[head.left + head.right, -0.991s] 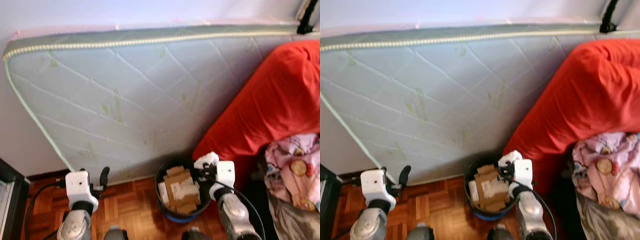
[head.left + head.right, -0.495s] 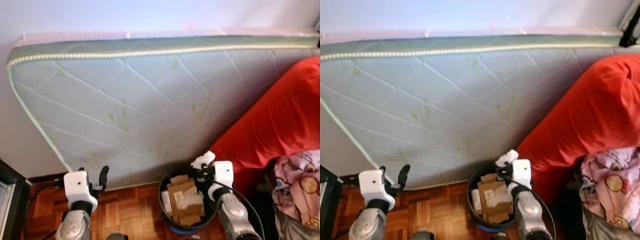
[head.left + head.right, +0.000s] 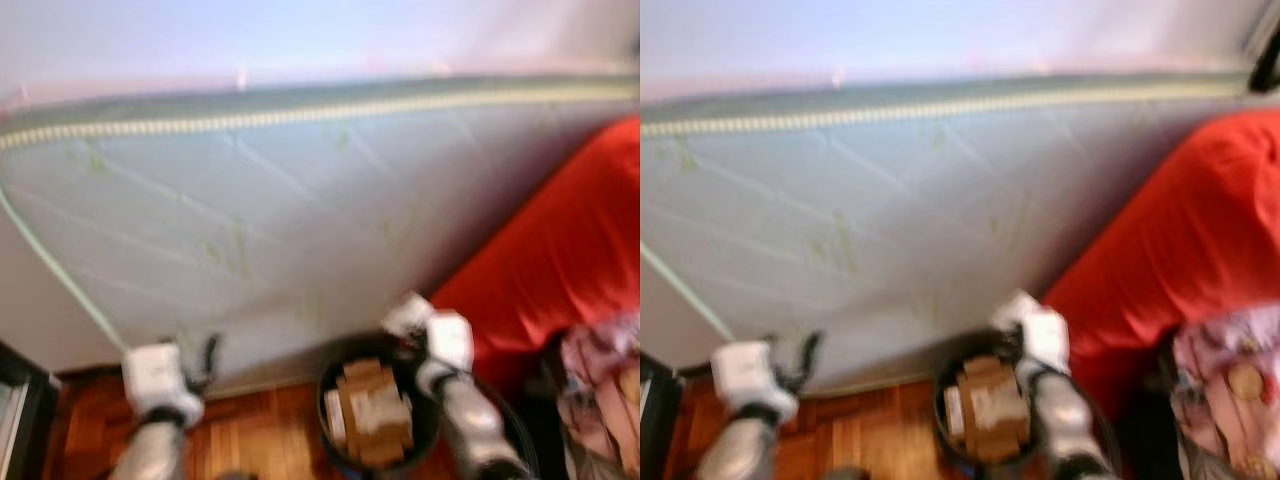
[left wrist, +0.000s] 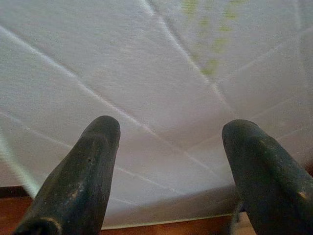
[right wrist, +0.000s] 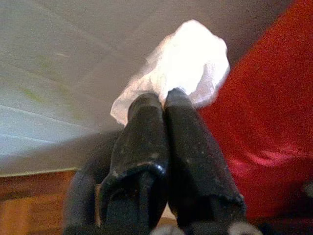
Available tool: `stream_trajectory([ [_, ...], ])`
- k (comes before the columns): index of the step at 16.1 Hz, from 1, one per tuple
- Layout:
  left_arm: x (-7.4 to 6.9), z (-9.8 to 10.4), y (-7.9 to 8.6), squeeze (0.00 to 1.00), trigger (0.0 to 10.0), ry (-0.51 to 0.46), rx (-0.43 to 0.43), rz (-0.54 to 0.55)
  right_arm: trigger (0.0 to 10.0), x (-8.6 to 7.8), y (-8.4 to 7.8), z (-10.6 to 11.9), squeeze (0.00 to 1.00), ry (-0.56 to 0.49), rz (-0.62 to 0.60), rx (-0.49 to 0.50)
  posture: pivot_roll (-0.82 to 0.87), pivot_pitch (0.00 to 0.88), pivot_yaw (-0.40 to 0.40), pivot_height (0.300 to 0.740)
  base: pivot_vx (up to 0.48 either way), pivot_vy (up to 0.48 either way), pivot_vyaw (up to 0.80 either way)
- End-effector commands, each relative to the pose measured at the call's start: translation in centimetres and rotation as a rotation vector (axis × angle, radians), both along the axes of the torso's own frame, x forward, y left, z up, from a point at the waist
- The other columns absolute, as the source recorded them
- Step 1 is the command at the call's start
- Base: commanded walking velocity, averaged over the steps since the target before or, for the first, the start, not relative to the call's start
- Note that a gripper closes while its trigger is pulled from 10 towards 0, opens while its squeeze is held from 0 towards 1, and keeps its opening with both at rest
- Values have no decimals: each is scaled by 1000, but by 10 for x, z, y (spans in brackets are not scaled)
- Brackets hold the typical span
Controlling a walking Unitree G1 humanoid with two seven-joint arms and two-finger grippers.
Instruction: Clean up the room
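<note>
A crumpled white tissue is being pinched between the closed fingers of the right gripper, held just above the bin of cardboard, probably for dropping in. The left gripper is being held spread and empty, facing the mattress.

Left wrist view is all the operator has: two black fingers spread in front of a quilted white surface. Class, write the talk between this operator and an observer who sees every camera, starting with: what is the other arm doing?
Observer: The right gripper is shut on a crumpled white tissue.
Operator: Where is it holding that?
Observer: Above the far rim of a dark bin on the wooden floor.
Operator: Is the bin empty?
Observer: No, cardboard pieces are stacked in it.
Operator: What is my white surface?
Observer: A mattress leaning against the wall, with a red cover beside the bin.
</note>
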State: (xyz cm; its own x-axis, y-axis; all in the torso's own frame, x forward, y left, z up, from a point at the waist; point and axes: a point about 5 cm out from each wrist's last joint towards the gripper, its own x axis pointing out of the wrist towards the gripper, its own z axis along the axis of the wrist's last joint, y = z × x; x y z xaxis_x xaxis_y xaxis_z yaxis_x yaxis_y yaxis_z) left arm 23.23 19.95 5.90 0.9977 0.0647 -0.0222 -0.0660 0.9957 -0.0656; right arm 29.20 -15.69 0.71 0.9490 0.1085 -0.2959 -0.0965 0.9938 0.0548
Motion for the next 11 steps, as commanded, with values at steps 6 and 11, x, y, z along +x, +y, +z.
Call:
stream_trajectory([
  [6,-11,-3,5,0,10000,35,10,5,10000,-6,10,-10,0,69,36,28,99,202,-81,660,177,0,0],
  [11,-20,-2,0,0,10000,56,6,-14,10000,-15,10,-25,0,207,30,24,126,281,-83,660,0,0,0],
])
